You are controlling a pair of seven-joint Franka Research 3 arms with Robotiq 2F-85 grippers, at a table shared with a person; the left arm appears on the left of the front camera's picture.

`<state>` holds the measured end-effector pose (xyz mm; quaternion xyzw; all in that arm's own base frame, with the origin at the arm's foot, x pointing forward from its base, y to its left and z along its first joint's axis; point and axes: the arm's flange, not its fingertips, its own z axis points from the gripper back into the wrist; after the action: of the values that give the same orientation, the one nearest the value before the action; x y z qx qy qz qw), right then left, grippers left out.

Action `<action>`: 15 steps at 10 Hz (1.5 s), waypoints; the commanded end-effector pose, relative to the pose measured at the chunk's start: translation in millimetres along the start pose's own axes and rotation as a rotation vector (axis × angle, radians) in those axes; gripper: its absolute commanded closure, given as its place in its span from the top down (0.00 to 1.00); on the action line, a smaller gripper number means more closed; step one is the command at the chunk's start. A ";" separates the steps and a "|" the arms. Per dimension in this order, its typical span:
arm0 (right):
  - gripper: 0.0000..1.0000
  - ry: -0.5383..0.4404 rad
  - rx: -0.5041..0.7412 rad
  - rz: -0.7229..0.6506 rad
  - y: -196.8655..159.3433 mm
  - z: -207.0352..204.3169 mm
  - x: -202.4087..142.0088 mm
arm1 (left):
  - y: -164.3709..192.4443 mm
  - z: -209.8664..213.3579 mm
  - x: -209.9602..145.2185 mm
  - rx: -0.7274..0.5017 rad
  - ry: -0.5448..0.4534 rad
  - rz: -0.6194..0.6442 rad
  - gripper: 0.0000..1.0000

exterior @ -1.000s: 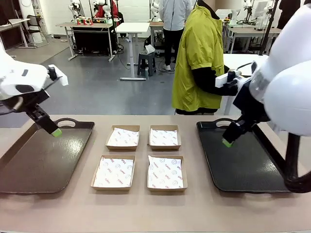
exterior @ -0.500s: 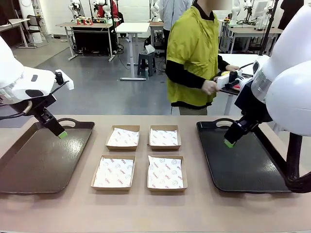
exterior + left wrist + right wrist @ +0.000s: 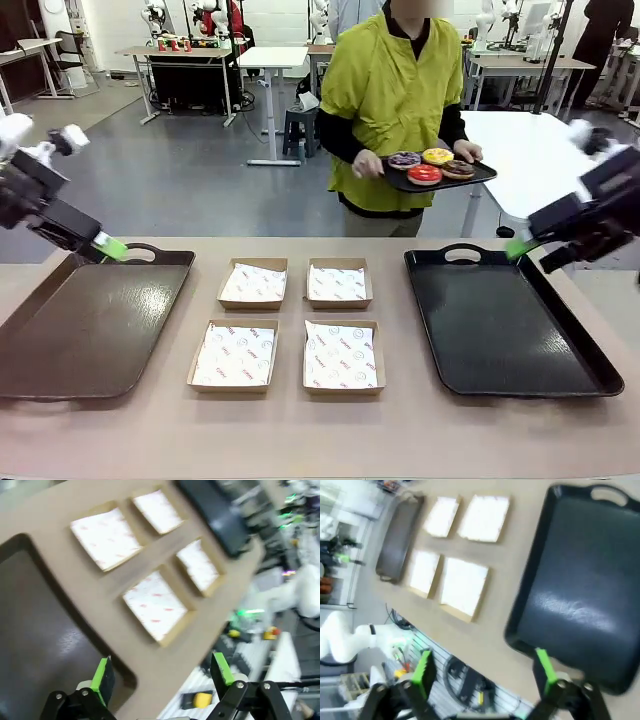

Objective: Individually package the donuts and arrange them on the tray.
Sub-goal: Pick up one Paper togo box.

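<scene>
Both arms have swung outward since a second ago. The big white bulk of the right arm no longer looms over the right tray (image 3: pixel 500 320), and the person (image 3: pixel 395 90) at 12 o'clock has turned to face the worktop (image 3: pixel 320 430).

That person carries a small tray (image 3: pixel 484 175) in both hands, held up well behind the worktop's far edge. The donuts (image 3: pixel 432 166) sit close together on it: purple (image 3: pixel 404 159) and yellow (image 3: pixel 437 156) at the back, red (image 3: pixel 424 174) and chocolate (image 3: pixel 459 168) nearer the robot.

Taking the worktop as a clock face, the left tray (image 3: pixel 90 330) lies at 9 and the right tray at 3. Four boxes (image 3: pixel 290 320) lined with white paper stand two by two in the middle, apart from each other and from both trays.

The left claw (image 3: pixel 108 247) is out at 10 o'clock, its green tip by the far edge of the left tray, just beside the handle. In its wrist view the left claw (image 3: pixel 162 672) is spread wide, and past its gap show the boxes and a corner of the left tray, all blurred. The right claw (image 3: pixel 518 247) is at 2 o'clock, by the far right corner of the right tray. In its own blurred wrist view the right claw (image 3: pixel 485 670) is likewise spread wide, above the right tray's edge with the boxes beyond.
</scene>
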<state>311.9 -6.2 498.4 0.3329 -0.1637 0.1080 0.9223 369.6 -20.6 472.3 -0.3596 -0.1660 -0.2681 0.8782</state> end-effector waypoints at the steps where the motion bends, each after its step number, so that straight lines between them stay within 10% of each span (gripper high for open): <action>1: 1.00 -0.269 0.559 -0.385 -45.4 7.6 -57.1 | 40.0 26.9 -14.6 -0.625 -0.262 0.494 1.00; 6: 1.00 -0.348 0.624 -0.490 -111.9 43.1 -90.8 | 91.1 70.6 -81.6 -0.697 -0.356 0.631 1.00; 12: 1.00 -0.167 0.537 -0.356 -83.3 41.1 -81.9 | 88.6 85.9 -86.6 -0.490 -0.309 0.612 1.00; 15: 1.00 -0.191 0.559 -0.393 -100.6 54.7 -63.8 | 102.4 83.6 -91.2 -0.571 -0.359 0.634 1.00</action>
<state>272.2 -114.8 458.8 0.5983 -0.1370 -0.0513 0.7878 349.1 129.6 430.5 -0.6501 -0.1132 0.0411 0.7503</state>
